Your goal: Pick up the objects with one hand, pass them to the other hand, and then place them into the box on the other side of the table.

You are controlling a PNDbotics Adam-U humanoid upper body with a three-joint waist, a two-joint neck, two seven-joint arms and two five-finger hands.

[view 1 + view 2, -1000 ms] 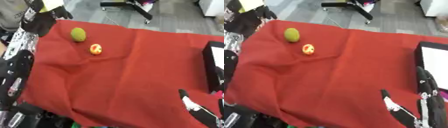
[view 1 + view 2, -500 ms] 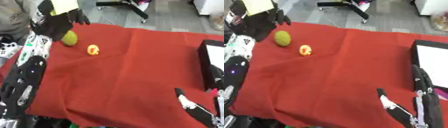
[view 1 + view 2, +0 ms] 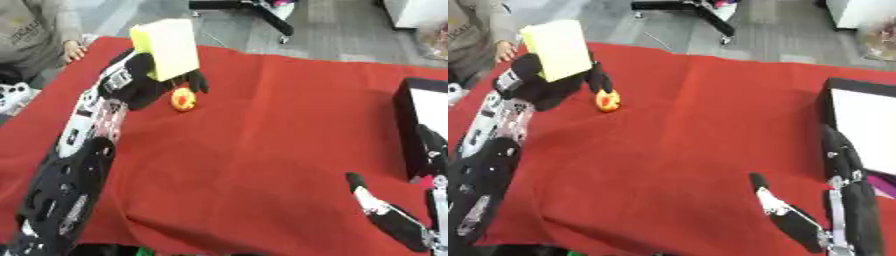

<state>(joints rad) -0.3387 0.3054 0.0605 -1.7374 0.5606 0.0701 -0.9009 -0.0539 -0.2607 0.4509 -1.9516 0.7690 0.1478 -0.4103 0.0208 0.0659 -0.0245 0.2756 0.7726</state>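
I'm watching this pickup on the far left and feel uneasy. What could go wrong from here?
The left hand covers the spot where the green fruit lay, which is now hidden, so whether it has it is unclear. The small orange fruit sits right beside the hand's fingers and could get knocked and roll on the red cloth. The right hand waits open near the lower right corner, far off, so the pass to it is long.

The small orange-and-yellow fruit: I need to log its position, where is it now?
The small orange-and-yellow fruit lies on the red cloth at the far left, right beside the left hand.
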